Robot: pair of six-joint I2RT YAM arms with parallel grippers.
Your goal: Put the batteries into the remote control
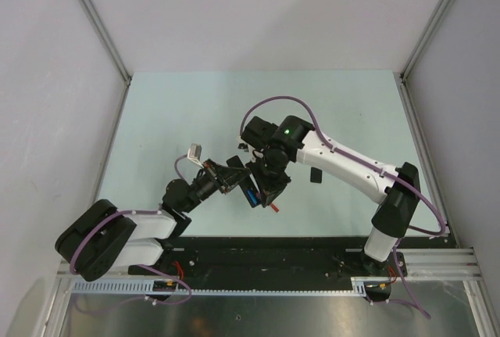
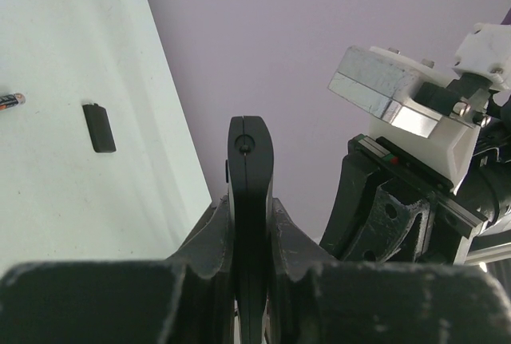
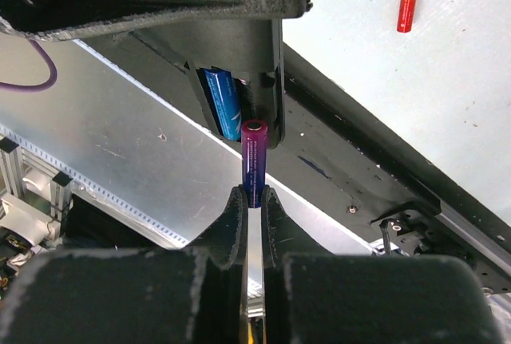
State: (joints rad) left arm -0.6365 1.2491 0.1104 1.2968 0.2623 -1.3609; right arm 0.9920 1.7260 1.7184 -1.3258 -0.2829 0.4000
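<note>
Two-handed loading, mid-air: left jaws clamped on remote control (image 2: 250, 200), right jaws clamped on purple battery (image 3: 254, 160). Slide in straight beside blue battery (image 3: 226, 103), slowly, without twisting.

White-shelled left arm (image 1: 144, 227) and right arm (image 1: 344, 166) are trailing purple cables (image 1: 273, 101); a green light (image 1: 287, 130) is glowing near the matte black right gripper (image 3: 254, 197).

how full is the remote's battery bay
partly full: one blue battery sits in the remote control; the right gripper holds a purple battery at the bay's mouth, not yet in
</note>
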